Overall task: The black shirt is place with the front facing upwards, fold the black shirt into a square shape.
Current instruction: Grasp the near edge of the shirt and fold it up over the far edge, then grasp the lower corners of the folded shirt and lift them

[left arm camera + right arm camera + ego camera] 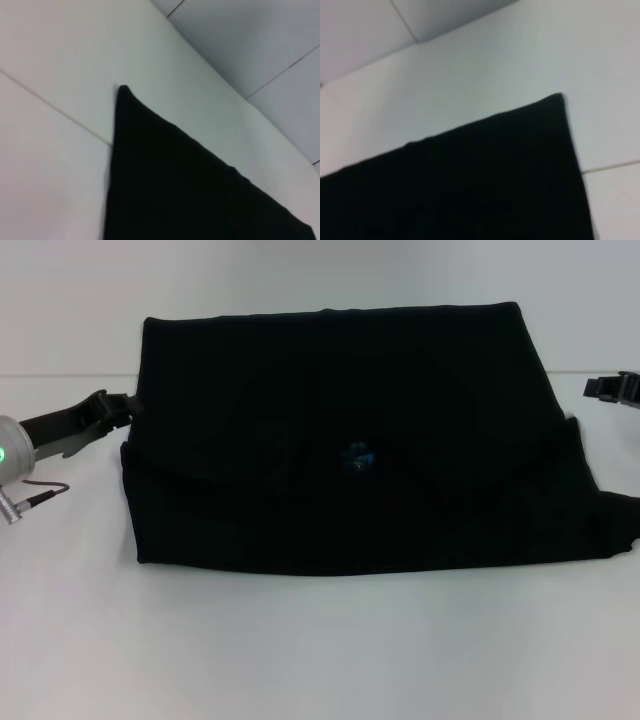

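The big black cloth shirt (350, 440) lies folded wide on the white tabletop (320, 650), so each pincer, left (118, 408) and right (612, 388), should pinch a side edge; I cannot tell if they are open.

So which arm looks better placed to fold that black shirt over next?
Probably the left. The left tool sits right at the black shirt's edge, while the right tool hangs clear of the cloth, off to the other side.

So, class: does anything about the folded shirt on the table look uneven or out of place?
Yes. The black shirt isn't square: its lower layer sticks out past the upper fold on the robot's right side, and the blue neck label shows mid-cloth.
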You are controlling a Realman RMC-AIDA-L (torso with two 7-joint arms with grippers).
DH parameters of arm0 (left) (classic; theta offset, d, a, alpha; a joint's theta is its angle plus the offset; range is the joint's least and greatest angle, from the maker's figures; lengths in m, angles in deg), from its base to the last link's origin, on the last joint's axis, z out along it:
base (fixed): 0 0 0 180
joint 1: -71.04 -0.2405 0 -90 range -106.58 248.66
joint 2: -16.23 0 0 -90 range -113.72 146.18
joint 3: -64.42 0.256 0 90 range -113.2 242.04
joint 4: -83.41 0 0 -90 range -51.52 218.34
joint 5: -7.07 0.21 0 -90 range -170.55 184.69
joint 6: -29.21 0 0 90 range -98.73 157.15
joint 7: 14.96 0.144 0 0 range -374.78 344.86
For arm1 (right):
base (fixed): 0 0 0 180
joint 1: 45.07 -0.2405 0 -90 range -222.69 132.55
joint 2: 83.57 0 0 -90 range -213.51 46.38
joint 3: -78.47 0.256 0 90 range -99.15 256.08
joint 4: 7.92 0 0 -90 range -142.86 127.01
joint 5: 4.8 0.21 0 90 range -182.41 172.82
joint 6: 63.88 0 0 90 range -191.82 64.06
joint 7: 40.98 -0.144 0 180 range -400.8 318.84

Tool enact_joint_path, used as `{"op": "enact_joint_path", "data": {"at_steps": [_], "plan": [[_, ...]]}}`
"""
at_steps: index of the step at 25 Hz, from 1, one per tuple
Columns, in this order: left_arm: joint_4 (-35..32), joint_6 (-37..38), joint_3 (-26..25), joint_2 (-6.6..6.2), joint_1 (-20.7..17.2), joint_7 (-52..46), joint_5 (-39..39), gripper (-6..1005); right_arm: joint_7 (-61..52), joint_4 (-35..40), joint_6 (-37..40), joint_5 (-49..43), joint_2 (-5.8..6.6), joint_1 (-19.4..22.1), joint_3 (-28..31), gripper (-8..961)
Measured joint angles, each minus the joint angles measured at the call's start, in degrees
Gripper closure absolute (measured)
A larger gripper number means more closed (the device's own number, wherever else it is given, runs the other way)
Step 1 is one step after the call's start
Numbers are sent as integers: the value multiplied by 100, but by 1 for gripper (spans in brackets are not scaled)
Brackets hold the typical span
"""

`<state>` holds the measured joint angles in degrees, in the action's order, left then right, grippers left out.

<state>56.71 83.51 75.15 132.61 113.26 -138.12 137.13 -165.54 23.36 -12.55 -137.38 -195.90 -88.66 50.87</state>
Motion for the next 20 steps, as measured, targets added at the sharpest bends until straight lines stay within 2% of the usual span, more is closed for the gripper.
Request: {"op": "enact_joint_path", "data": {"at_steps": [2, 5, 8, 9, 10, 11, 12, 15, 19, 20], "plan": [[4, 33, 0, 3, -11, 71, -93, 876, 64, 33, 16, 230, 5, 84, 2, 802], [-5, 162, -1, -53, -60, 50, -140, 755, 306, 47, 271, 696, 58, 250, 4, 684], [1, 692, 7, -253, -193, -110, -123, 512, 875, 54, 870, 1296, 126, 488, 6, 566], [1, 692, 7, -253, -193, -110, -123, 490, 1114, 54, 1133, 1495, 147, 582, 7, 544], [8, 948, 31, -350, -277, -219, -101, 468, 1390, 55, 1465, 1652, 161, 677, 7, 522], [9, 1511, 173, -519, -429, -391, -73, 446, 1671, 56, 1783, 1757, 169, 767, 7, 501], [9, 1717, 256, -582, -490, -447, -71, 424, 1942, 55, 2074, 1811, 173, 842, 0, 479], [-10, 2333, 605, -754, -702, -707, -67, 358, 2822, 55, 2943, 1744, 127, 1061, -59, 413], [-30, 2578, 995, -818, -878, -863, 33, 270, 3468, 32, 3598, 1600, -10, 1314, -101, 326], [-30, 2571, 1044, -807, -893, -864, 82, 238, 3580, 14, 3699, 1590, -45, 1372, -115, 220]]}}
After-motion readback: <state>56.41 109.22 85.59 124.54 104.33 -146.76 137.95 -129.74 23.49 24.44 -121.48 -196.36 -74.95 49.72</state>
